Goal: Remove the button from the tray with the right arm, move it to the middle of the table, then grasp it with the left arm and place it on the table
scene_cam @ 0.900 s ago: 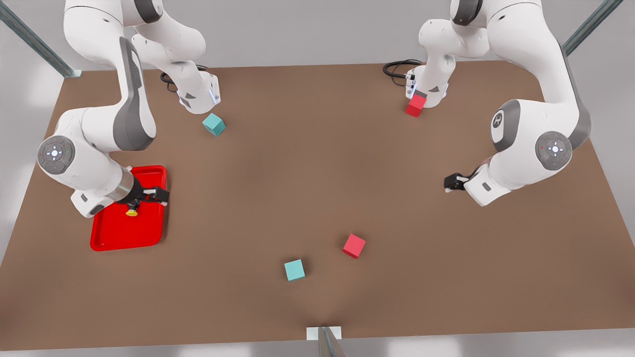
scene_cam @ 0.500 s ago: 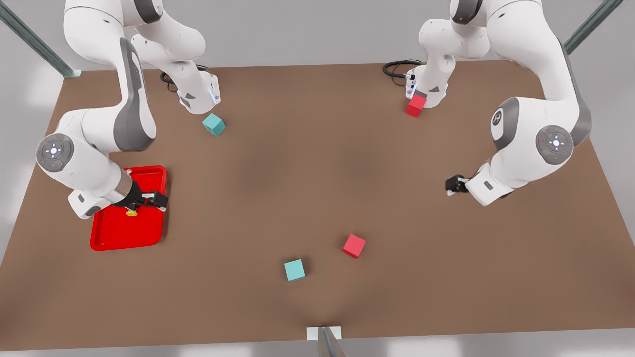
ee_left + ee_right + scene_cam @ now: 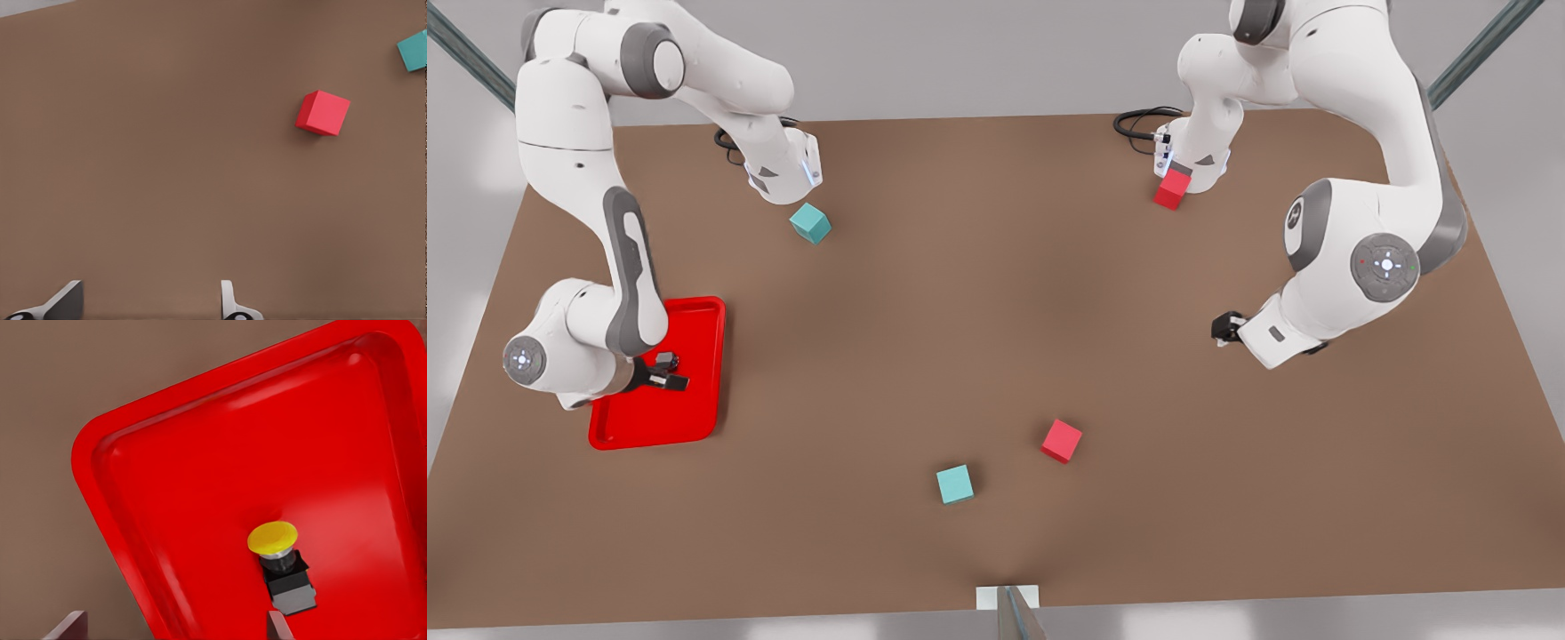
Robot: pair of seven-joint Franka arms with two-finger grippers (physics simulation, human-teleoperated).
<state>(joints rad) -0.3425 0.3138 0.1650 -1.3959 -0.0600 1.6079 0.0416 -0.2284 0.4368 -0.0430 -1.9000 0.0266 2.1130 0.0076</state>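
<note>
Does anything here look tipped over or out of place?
Yes: the button lies on its side in the tray, yellow cap sideways, not upright. The right gripper hangs open over it. The left gripper waits open above the table.

You find no readable words, numbers or brand names anywhere here. The closest thing to a sign is a small round white emblem on the grey joint cover of the arm [image 3: 1369, 240] at the front view's right; its shape cannot be made out as a letter. The other surfaces you see are unmarked.
</note>
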